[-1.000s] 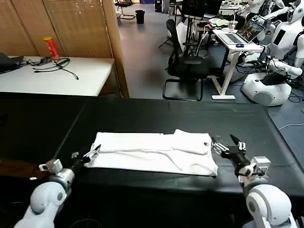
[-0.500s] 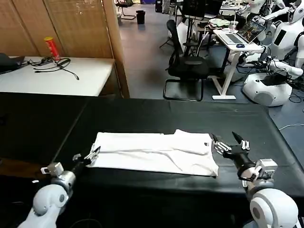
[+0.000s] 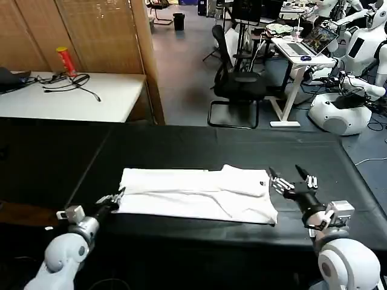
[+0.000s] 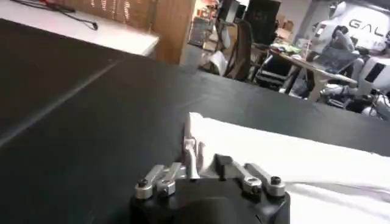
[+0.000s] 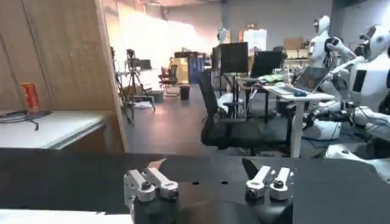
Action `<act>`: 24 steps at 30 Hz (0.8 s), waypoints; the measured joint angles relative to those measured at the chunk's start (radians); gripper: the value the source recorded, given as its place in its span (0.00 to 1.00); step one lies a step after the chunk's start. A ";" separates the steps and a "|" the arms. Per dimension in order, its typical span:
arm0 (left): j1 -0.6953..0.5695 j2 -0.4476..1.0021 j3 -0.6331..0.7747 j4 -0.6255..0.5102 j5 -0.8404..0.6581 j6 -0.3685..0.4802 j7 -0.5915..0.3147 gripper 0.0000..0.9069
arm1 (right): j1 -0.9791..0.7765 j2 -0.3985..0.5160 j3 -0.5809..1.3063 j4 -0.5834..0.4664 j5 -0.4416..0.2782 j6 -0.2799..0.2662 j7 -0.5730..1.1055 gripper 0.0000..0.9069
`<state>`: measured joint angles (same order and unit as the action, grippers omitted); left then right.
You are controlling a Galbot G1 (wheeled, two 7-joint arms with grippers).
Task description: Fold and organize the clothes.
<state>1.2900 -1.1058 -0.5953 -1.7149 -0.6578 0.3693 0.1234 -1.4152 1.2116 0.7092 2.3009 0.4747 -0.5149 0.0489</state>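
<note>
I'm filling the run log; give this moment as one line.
T-shirt: folded strip, flat on black tablecloth | left gripper: at shirt's left edge | right gripper: open, beside shirt's right edge

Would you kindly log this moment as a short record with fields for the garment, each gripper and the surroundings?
garment: white T-shirt, folded into a long band, flat on the black tablecloth
left gripper: at the shirt's left end, low over the cloth, fingers closing
right gripper: just off the shirt's right end, fingers open, holding nothing
behind the table: white side table with a red can and cables; black office chair
</note>
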 joint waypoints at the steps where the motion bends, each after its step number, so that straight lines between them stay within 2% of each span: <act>1: -0.001 0.001 0.000 0.001 0.013 -0.001 0.005 0.00 | 0.000 0.001 0.000 0.001 -0.001 0.000 0.000 0.97; 11: 0.011 0.035 -0.027 -0.021 0.348 -0.107 0.032 0.00 | 0.000 0.003 0.007 0.010 -0.001 0.000 0.001 0.97; 24: 0.014 0.184 -0.132 0.051 0.592 -0.244 0.008 0.00 | 0.003 0.023 -0.008 0.009 -0.005 0.001 0.007 0.97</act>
<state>1.3042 -0.9216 -0.7270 -1.6637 -0.0656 0.1249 0.1318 -1.4122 1.2345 0.7010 2.3102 0.4696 -0.5142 0.0559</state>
